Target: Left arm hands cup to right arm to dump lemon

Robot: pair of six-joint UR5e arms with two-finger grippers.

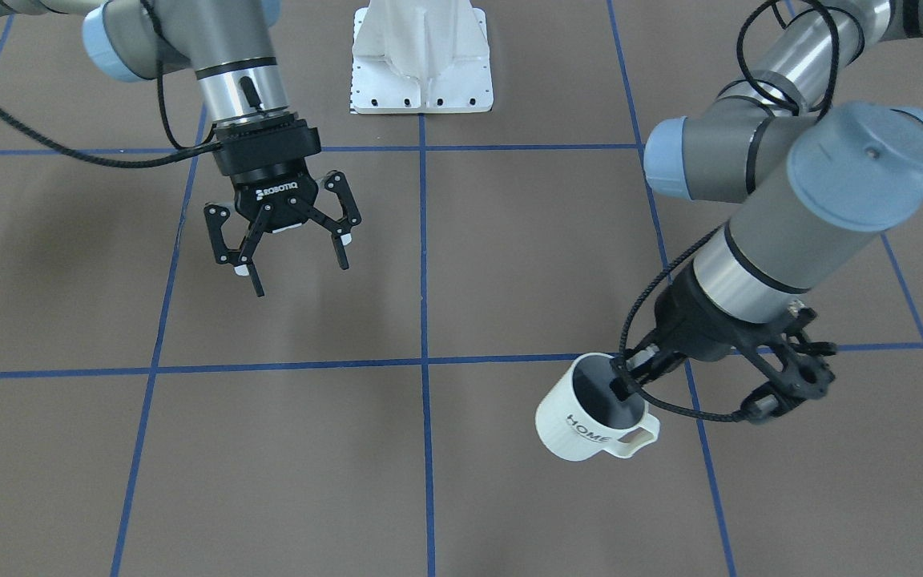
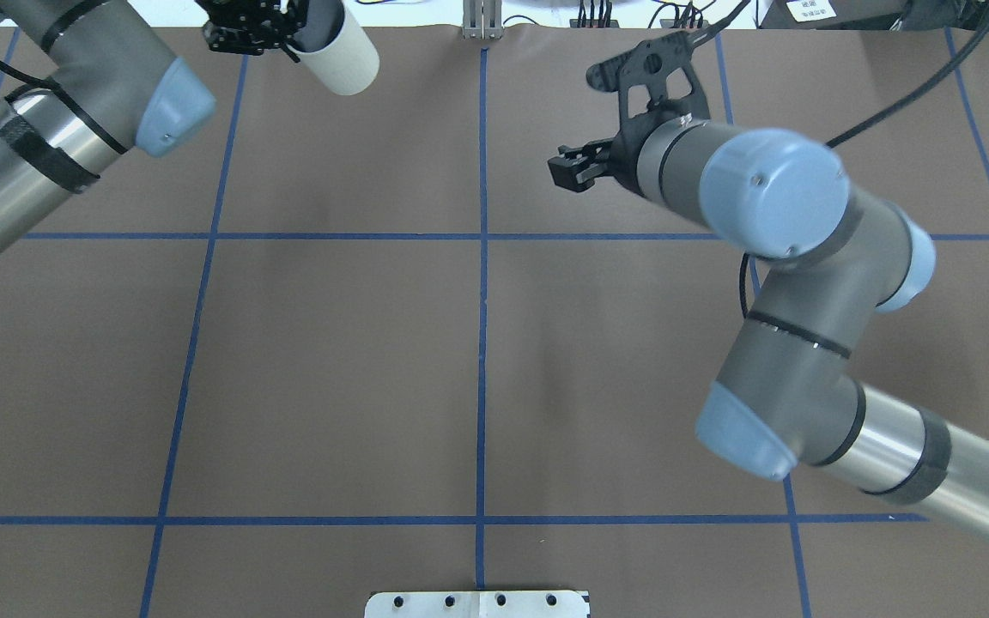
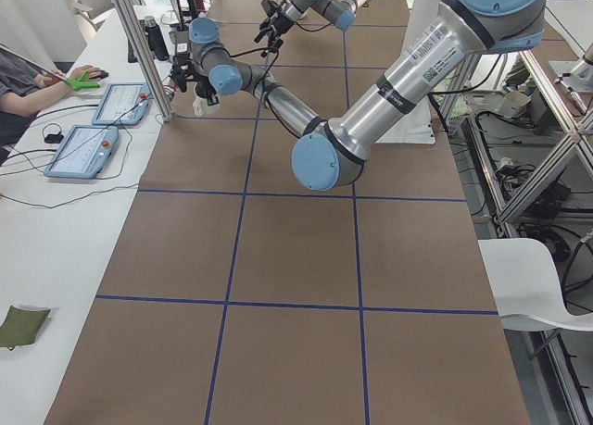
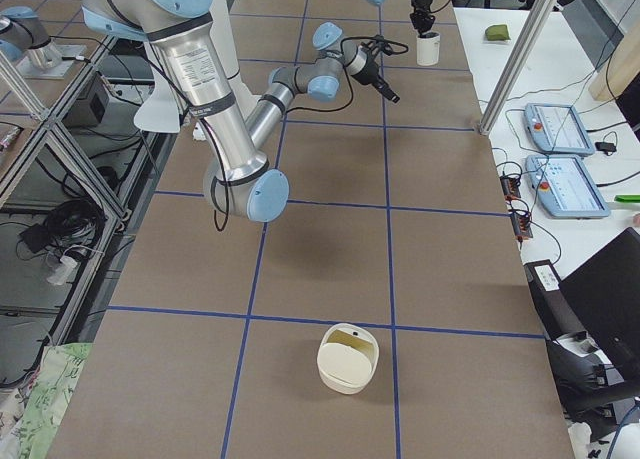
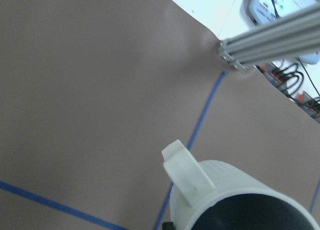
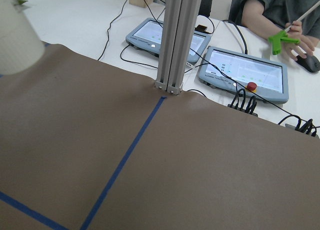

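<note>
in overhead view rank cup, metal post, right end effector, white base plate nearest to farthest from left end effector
1. cup, held by left end effector, far left
2. metal post, far edge, centre
3. right end effector, right of centre
4. white base plate, near edge, centre

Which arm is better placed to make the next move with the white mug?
Probably the left: the left hand grips the mug by its rim, tilted, so it can carry it over. The right hand hangs open and empty, well apart from it.
</note>
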